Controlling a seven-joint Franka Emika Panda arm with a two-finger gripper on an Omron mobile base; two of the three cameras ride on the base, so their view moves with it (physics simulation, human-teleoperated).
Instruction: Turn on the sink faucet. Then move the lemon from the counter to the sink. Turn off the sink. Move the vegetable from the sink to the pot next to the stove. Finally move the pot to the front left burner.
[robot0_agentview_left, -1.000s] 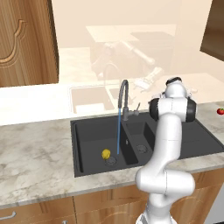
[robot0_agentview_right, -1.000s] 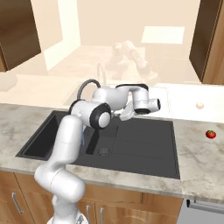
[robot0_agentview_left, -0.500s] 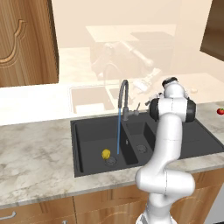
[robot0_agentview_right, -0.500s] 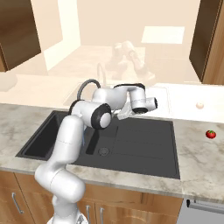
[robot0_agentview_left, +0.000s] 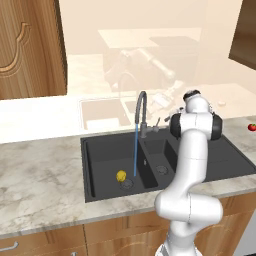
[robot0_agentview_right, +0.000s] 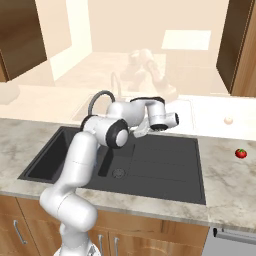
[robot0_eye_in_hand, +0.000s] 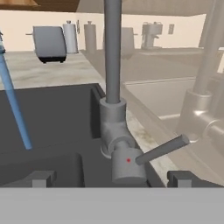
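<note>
Quick tally, nothing fancy:

- one lemon (robot0_agentview_left: 121, 175), sitting in the left basin
- one tomato (robot0_agentview_right: 241, 153), small and red, out on the counter (robot0_agentview_left: 40, 175)
- one sink (robot0_agentview_left: 100, 155), two basins, two round drains (robot0_agentview_left: 161, 169)
- one faucet (robot0_agentview_left: 142, 112), with one side lever (robot0_eye_in_hand: 162, 149) and one blue stream of water (robot0_agentview_left: 135, 150)
- one toaster (robot0_eye_in_hand: 49, 43) at the far end in the hand view
- two tall canister-ish things (robot0_eye_in_hand: 70, 36) lined up next to it
- one coffee-machine-looking thing (robot0_eye_in_hand: 150, 34) further along, too blurry to swear by
- two grey fingers (robot0_eye_in_hand: 39, 178) poking up at the bottom
</note>
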